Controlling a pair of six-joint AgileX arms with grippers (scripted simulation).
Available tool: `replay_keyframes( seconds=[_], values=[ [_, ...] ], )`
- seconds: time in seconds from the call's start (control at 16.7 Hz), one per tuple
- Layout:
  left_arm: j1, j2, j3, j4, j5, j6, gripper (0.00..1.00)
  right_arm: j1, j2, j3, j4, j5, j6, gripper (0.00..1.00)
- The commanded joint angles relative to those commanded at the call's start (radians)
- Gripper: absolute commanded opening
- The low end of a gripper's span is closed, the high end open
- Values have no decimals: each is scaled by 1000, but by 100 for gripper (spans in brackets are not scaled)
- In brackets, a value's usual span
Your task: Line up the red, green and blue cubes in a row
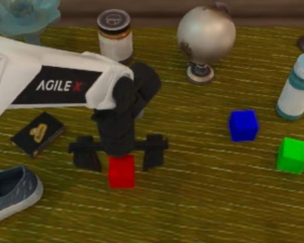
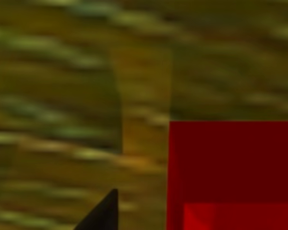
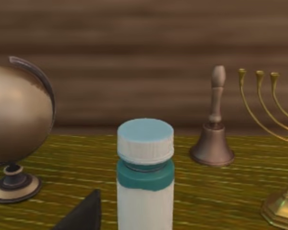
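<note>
Top view: left gripper (image 1: 120,152) is spread wide over the red cube (image 1: 121,172), one finger on each side, neither touching it. It holds nothing. The cube sits on the table (image 1: 192,202), a little toward the near edge of the span between the fingers, so it is not centred there. My read: a pre-grasp straddle, wide enough to come down around the cube.

Arm pose: the left arm reaches in from the table's left edge, wrist bent down so the fingers point at the surface.

Left wrist view: the red cube fills one corner, very close, and a dark fingertip (image 2: 105,213) shows just beside it with mat between them.

Blue cube (image 1: 243,125) and green cube (image 1: 293,155) sit near each other on the right side, well apart from the red one, so no row yet. The red cube probably has to travel toward them.

Right arm is not seen from above. Its wrist view faces the white bottle (image 3: 145,182) and shows only a dark finger tip, so I cannot tell its grip state.
</note>
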Motion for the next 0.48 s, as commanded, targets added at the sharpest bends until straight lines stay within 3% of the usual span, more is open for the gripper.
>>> replay_keyframes(
  seconds=[0.48],
  values=[
    [0,-7,13,-17,-1,0,100,0,0,0,0,0,0,100]
  ],
)
